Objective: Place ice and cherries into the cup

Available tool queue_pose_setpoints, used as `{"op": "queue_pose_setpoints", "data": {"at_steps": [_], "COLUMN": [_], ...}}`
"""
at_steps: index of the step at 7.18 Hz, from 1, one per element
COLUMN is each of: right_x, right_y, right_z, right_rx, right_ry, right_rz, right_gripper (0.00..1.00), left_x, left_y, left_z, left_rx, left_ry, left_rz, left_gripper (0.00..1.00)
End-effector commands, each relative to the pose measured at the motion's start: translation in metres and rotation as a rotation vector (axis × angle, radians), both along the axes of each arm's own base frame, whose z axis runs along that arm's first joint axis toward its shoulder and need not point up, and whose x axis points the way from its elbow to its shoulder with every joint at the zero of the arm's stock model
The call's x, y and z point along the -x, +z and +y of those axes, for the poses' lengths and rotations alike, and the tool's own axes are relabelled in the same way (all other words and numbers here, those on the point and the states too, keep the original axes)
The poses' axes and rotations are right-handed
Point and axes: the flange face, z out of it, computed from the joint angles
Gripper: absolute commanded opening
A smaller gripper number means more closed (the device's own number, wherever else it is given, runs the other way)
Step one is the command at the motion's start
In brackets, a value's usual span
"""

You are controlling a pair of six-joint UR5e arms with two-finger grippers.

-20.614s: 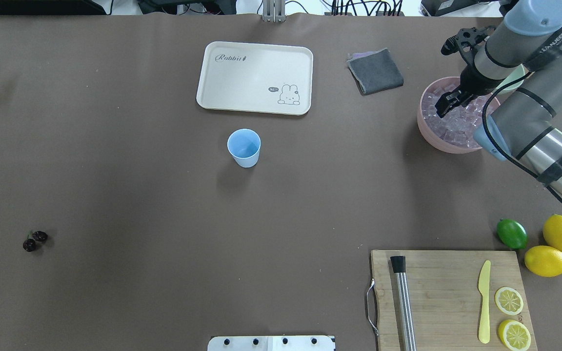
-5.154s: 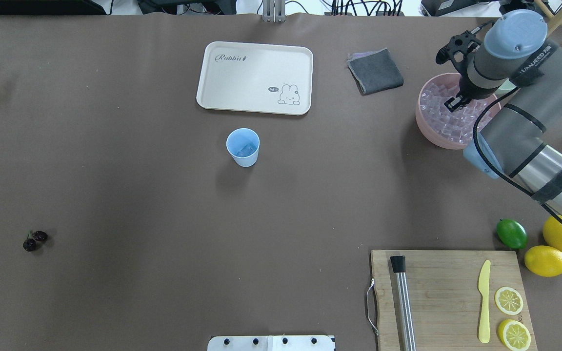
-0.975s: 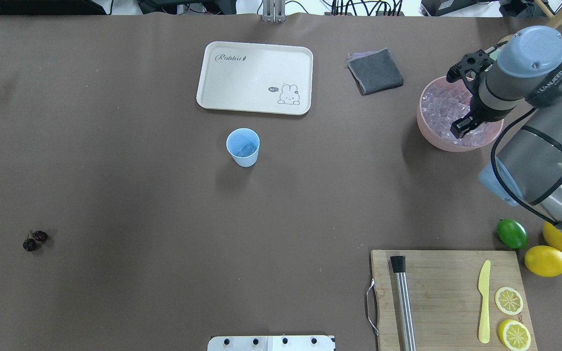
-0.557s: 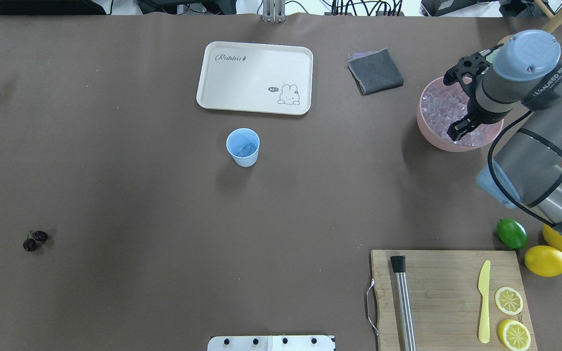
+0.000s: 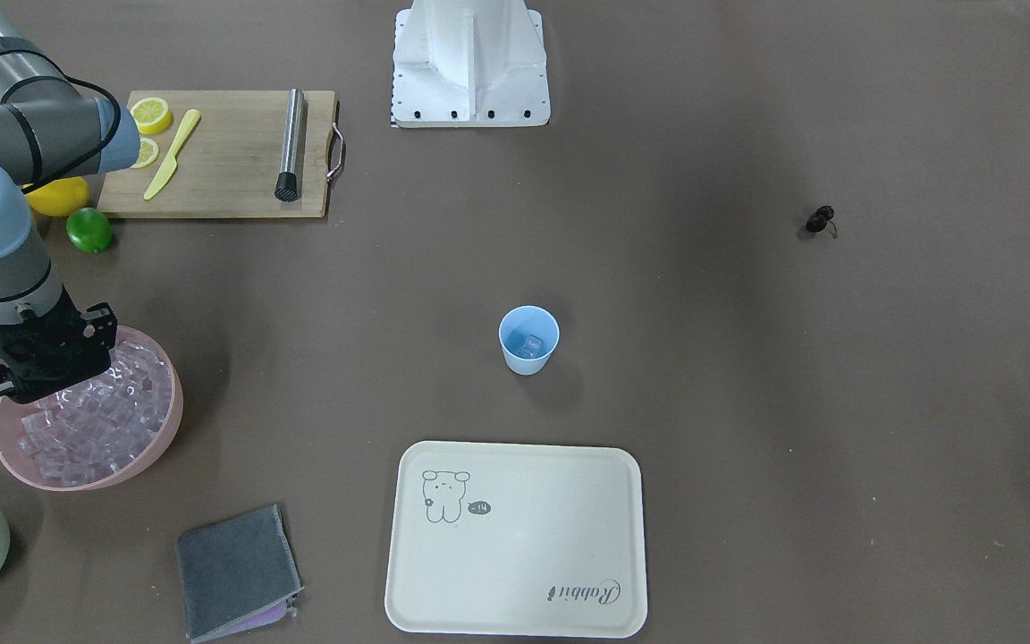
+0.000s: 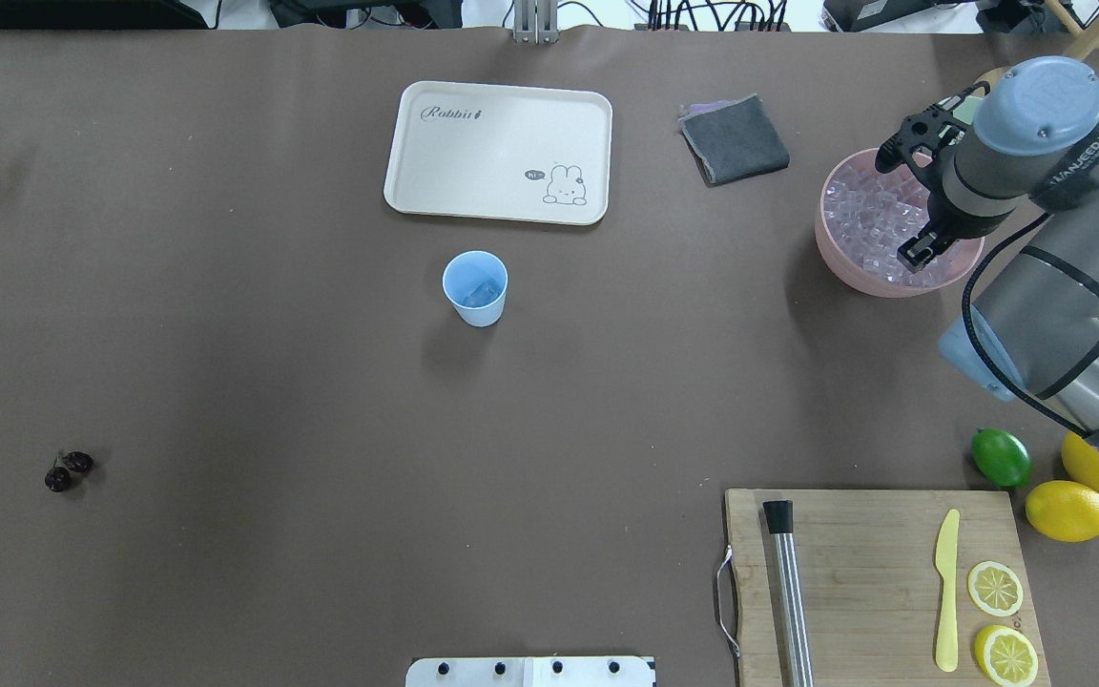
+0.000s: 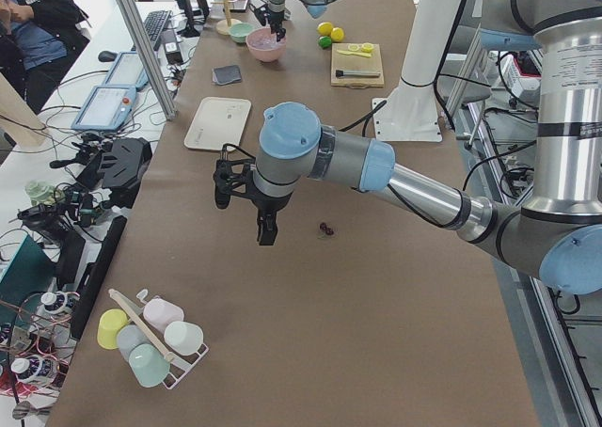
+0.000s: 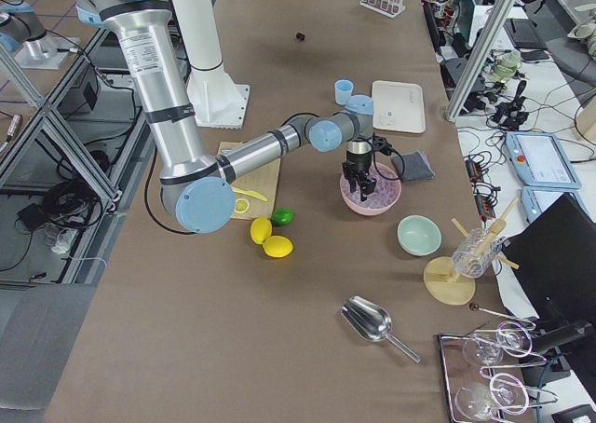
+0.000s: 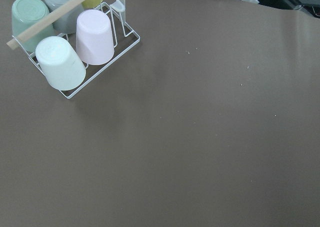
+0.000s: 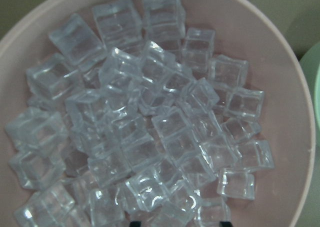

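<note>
Clerk: Cup (image 6: pixel 475 286), light blue. Location, contents?

Checker: Upright, mid-counter, nearer the far edge, just short of the cream tray (image 6: pixel 497 153). Holds at least one clear cube, glimpsed at the bottom in the front-facing view. Any further count too small to tell. No cherries inside.

Clerk: Ice (image 10: pixel 150 127), main stock?

Checker: Heaped in the pink bowl (image 6: pixel 836 262), far right corner, well apart from the cup.

Clerk: Right gripper (image 6: pixel 916 256)?

Checker: Poised over the bowl's near side, pointing down at the heap. Jaws barely showing at the bottom edge of the wrist view, partly closed and still closing, with nothing pinched between. Contact with the cubes: cannot tell.

Clerk: Cherries (image 6: pixel 68 469)?

Checker: Dark pair, stems joined, on the bare counter toward the near left corner. Well apart from cup and bowl. Untouched, by the look of it.

Clerk: Left gripper (image 7: pixel 267 231)?

Checker: Hangs over the left end of the counter, cup rack (image 9: pixel 75 42) below in its wrist view. Seen from the side view only, so spread or closed: cannot tell.

Clerk: Progress?

Checker: Judged partway. Ice portion started, probably unfinished, given the right gripper over the stock. Cherry portion not yet started. Remaining: pinch a cube, carry it across to the cup, release. Then collect the cherries from the left end, likely a left-arm job, and drop them in.
</note>
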Motion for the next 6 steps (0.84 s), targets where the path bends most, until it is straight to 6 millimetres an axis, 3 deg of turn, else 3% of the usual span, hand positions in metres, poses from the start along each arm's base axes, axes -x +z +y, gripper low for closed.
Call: {"op": "queue_pose_setpoints", "data": {"at_steps": [1, 3, 6], "right_x": [0.008, 0.01, 0.013], "right_y": [-0.002, -0.001, 0.013], "right_z": [-0.002, -0.004, -0.009], "right_rx": [0.025, 0.028, 0.017], "right_ry": [0.038, 0.042, 0.042], "right_rz": [-0.009, -0.005, -0.013], "right_gripper": [0.51, 0.43, 0.43], "left_x": [0.001, 0.001, 0.001], "left_y": [0.001, 0.002, 0.0], "left_z": [0.0, 0.0, 0.0], "left_rx": [0.001, 0.003, -0.002], "left_ry": [-0.002, -0.002, -0.002], "left_rz": [0.0, 0.001, 0.0], "left_gripper": [0.98, 0.98, 0.98]}}
